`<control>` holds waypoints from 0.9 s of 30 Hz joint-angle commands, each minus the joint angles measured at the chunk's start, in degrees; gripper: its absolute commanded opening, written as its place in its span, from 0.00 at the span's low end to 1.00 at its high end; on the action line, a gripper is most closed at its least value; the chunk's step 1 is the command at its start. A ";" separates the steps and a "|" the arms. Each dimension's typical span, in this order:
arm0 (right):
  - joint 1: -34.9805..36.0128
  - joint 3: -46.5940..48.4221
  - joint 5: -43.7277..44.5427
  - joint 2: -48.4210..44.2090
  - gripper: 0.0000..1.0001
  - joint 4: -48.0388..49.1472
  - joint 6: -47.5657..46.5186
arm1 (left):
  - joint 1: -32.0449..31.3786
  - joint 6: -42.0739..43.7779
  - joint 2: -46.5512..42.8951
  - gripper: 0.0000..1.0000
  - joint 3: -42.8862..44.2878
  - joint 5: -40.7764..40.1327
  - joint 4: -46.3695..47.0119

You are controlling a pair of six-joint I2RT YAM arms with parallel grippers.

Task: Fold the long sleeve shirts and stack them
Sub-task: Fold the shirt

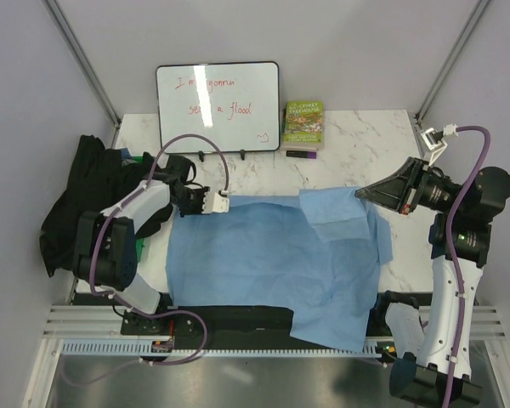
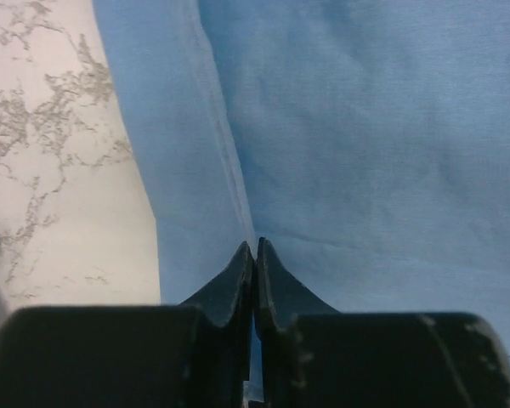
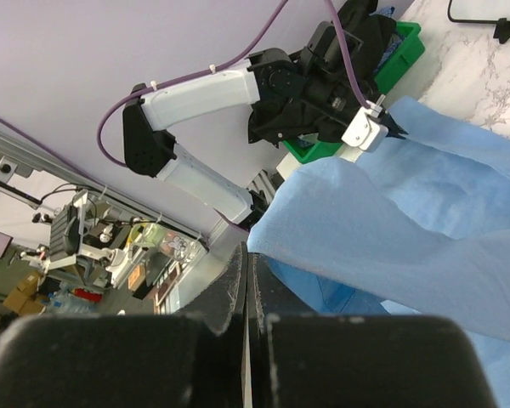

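Where the white marble table (image 1: 357, 136) fills the top view, we see a light blue shirt (image 1: 272, 263) spread flat over its middle, running from near the left edge to near the right edge, with its near right part reaching past the near edge of the table. 1 flap of the same cloth is held up in the air above the shirt's far right part. The left gripper (image 1: 223, 204) sits at the shirt's far left corner, and in the left wrist view its 2 fingers (image 2: 238, 280) are pressed together with a stitched hem of the blue cloth running in between them, so it is clamped on the light blue shirt. The right gripper (image 1: 361, 194) points at the shirt's far right corner; in the right wrist view its fingers (image 3: 234, 280) are closed tight, and a raised fold of blue cloth meets their tips, so it appears to pinch the same shirt. A black shirt (image 1: 81, 195) lies in a loose heap at the left edge of the table, partly hanging off it, draped over a green bin (image 3: 399, 51). At the far edge stands a whiteboard (image 1: 218, 106) with red handwriting, and just to its right rests a small green book (image 1: 303, 125).
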 commanded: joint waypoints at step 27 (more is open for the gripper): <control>15.13 15.89 45.73 35.11 0.00 -51.90 -64.17 | -0.49 -29.02 -1.29 0.41 4.30 1.66 -1.09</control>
